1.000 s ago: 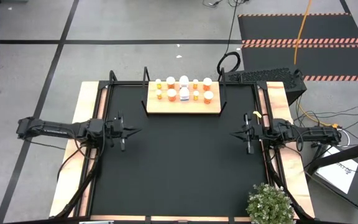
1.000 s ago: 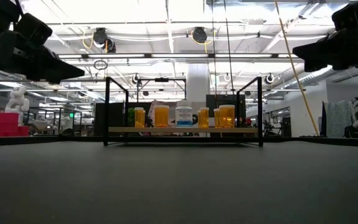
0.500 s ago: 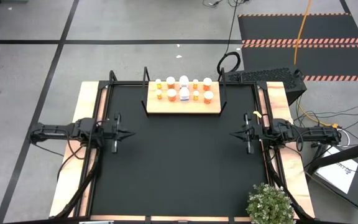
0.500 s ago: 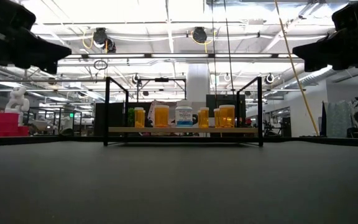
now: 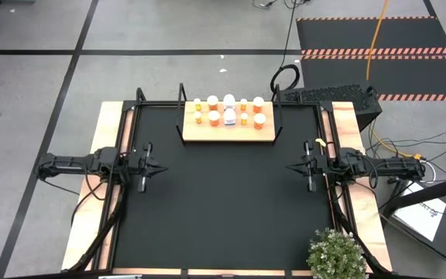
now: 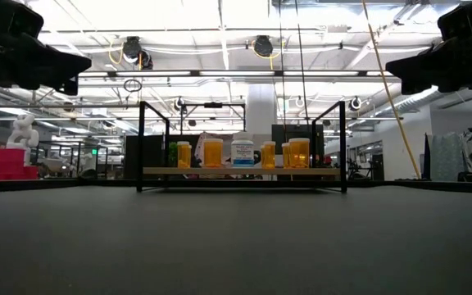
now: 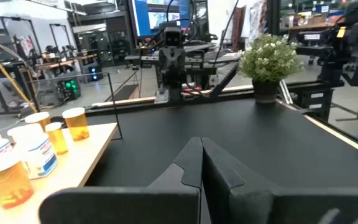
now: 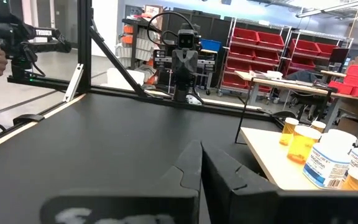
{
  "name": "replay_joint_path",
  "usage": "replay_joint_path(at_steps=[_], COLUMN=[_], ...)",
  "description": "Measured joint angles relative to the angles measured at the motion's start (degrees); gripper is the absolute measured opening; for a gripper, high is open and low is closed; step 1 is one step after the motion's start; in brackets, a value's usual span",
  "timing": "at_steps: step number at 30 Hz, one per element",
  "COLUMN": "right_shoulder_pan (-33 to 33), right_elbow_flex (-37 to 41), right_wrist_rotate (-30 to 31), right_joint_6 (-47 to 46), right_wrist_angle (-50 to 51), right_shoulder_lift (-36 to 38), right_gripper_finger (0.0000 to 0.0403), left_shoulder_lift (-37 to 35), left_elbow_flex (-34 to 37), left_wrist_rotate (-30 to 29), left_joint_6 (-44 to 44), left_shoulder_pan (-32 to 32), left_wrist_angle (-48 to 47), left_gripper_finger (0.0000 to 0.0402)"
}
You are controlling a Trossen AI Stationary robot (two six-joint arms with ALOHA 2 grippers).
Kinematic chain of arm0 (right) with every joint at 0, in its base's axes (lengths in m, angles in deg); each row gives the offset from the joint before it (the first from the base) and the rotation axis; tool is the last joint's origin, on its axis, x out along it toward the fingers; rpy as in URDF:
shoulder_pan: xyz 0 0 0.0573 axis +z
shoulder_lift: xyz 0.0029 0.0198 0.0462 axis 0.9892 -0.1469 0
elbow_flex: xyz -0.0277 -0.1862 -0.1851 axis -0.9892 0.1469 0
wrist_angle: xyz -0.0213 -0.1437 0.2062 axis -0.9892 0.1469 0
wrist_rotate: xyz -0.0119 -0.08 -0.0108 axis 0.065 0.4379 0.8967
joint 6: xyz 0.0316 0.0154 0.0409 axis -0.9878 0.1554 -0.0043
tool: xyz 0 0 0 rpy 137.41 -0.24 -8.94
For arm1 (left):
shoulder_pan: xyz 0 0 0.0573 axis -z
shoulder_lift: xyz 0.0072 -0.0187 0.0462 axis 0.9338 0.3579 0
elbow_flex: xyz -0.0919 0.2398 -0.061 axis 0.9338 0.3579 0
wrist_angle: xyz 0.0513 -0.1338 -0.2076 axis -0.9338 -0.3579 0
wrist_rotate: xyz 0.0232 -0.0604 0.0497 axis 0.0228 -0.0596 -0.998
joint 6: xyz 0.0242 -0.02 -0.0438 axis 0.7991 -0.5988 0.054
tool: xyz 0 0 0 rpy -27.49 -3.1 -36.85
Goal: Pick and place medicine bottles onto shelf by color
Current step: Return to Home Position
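Fingers (image 7: 188, 167) of the left gripper (image 5: 161, 165) are pressed together with nothing between them. The right gripper (image 5: 291, 167) shows the same in its own wrist view, so both pairs are closed and empty.

What has changed lies on the left. Over the last second the left arm has folded back toward its own side of the table (image 5: 223, 217), and its tip now sits closer to the left rail than it did. Most of that retreat came early (the last half second adds barely a nudge). The right arm has not stirred, and the two grippers now face each other across the black surface in near mirror poses, well apart.

The medicine bottles (image 5: 214, 118) have not moved. All ten stand on the shelf (image 5: 207, 133) at the far side of the table in two rows of five, with the white bottles (image 5: 229, 101) in the middle column and orange ones flanking them on each side. No bottle shows on the table itself.

By my reading the sorting is done — the left arm's withdrawal is the closing move to a rest pose, not a reach for anything, and it looks all but settled.
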Motion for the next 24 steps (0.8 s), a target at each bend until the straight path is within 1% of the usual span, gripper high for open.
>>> replay_joint_path(at_steps=[9,17,24], right_shoulder_pan=[0.0,0.0,0.0], right_elbow_flex=[0.0,0.0,0.0], right_wrist_rotate=[0.0,0.0,0.0], right_joint_6=[0.0,0.0,0.0], right_wrist_angle=[0.0,0.1,0.1], right_shoulder_lift=[0.0,0.0,0.0], right_gripper_finger=[0.0000,0.0000,0.0000], left_shoulder_lift=[0.3,0.3,0.3], left_elbow_flex=[0.0,0.0,0.0], left_wrist_rotate=[1.6,1.6,1.6], left_joint_6=[-0.7,-0.6,-0.7], left_shoulder_pan=[0.0,0.0,0.0], left_wrist_angle=[0.3,0.3,0.3], left_gripper_finger=[0.0003,0.0002,0.0024])
